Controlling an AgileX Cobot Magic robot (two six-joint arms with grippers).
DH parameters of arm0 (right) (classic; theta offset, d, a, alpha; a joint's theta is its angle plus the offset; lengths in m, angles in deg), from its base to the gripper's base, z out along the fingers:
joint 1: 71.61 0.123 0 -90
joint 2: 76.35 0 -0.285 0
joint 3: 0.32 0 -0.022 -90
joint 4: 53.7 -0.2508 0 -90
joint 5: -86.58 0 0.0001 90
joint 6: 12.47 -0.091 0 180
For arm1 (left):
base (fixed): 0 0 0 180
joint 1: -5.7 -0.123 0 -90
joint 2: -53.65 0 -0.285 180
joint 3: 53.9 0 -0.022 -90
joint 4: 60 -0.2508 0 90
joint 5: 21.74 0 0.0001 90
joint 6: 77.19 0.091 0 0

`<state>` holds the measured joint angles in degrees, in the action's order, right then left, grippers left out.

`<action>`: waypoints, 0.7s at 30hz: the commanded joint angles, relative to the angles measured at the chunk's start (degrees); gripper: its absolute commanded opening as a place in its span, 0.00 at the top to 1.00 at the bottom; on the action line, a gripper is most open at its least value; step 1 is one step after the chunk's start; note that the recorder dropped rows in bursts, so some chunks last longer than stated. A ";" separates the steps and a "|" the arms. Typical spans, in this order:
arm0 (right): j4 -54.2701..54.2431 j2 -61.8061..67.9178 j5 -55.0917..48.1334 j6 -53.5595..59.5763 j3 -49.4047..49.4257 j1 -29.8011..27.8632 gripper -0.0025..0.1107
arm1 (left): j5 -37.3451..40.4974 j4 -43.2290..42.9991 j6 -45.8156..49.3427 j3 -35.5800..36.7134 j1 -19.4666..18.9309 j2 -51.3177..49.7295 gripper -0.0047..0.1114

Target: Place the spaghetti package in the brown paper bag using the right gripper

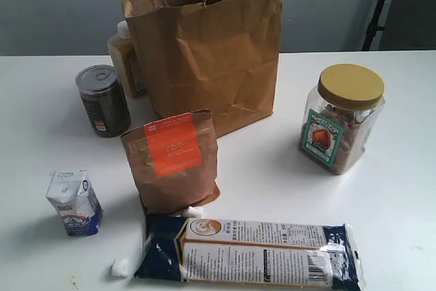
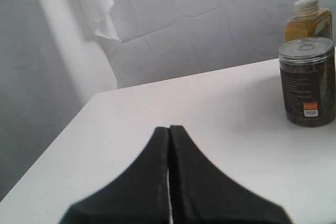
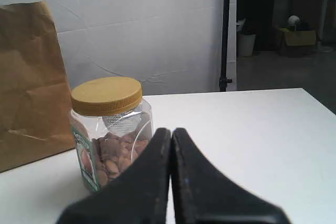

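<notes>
The spaghetti package point(image 1: 255, 251), navy at both ends with a cream printed middle, lies flat at the table's front edge in the exterior view. The tall crinkled brown paper bag point(image 1: 208, 49) stands upright at the back, mouth open, handles up; its side also shows in the right wrist view as the brown paper bag point(image 3: 29, 82). Neither arm appears in the exterior view. My right gripper point(image 3: 171, 130) is shut with nothing held, well above the table near the nut jar. My left gripper point(image 2: 169, 128) is shut and empty over bare table.
A brown pouch with an orange label point(image 1: 174, 161) stands between bag and package. A yellow-lidded nut jar point(image 1: 343, 117) is at the right, a dark tin can point(image 1: 102, 100) and a bottle point(image 1: 126, 59) at the left, a small milk carton point(image 1: 75, 202) front left.
</notes>
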<state>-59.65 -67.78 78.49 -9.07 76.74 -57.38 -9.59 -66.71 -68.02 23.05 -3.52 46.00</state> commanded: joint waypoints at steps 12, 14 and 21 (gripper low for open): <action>-11.52 1.16 7.33 -4.47 -4.42 0.54 0.98 | -0.32 0.24 -0.21 0.27 0.10 -0.13 0.96; -11.39 3.46 4.96 -4.20 -6.74 1.45 0.98 | -0.32 0.24 -0.21 0.27 0.10 -0.13 0.96; -14.53 15.62 3.64 -2.76 -10.69 8.39 0.98 | -0.32 0.24 -0.21 0.27 0.10 -0.13 0.96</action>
<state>-73.20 -56.22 83.08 -13.72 68.13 -52.03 -9.59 -66.71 -68.02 23.05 -3.52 46.00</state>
